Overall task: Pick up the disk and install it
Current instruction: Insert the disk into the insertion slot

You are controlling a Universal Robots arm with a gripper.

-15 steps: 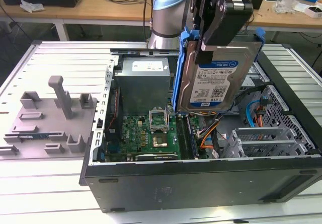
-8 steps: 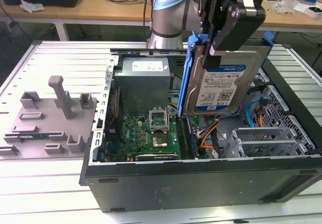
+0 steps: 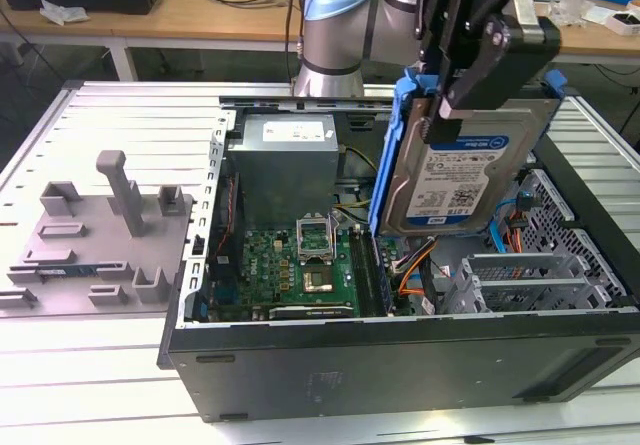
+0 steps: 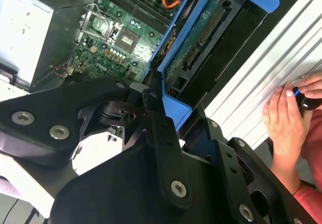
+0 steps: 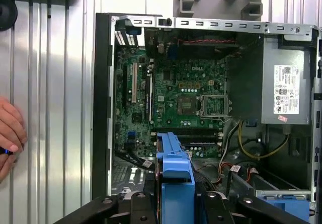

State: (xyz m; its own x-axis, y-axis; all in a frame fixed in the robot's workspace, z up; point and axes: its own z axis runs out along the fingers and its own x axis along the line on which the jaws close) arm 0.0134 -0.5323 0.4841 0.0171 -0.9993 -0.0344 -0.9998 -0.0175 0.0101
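Note:
The disk (image 3: 468, 170) hangs almost on edge above the open computer case (image 3: 400, 360), its silver face and white-and-blue label turned toward the exterior view. A blue carrier bracket (image 3: 388, 155) frames it. My gripper (image 3: 447, 115) is shut on the disk's upper part, black fingers pressing both faces. In the second wrist view the disk (image 4: 201, 30) runs away from the gripper (image 4: 168, 108) toward the motherboard. In the first wrist view the carrier's blue edge (image 5: 175, 176) sits between the fingers, over the case interior.
Inside the case lie a green motherboard (image 3: 300, 265), a grey power supply (image 3: 285, 160) and a metal drive cage (image 3: 525, 280). A grey fixture (image 3: 110, 235) with upright posts stands at the exterior view's left. A person's hand (image 4: 287, 118) rests on the ribbed table beside the case.

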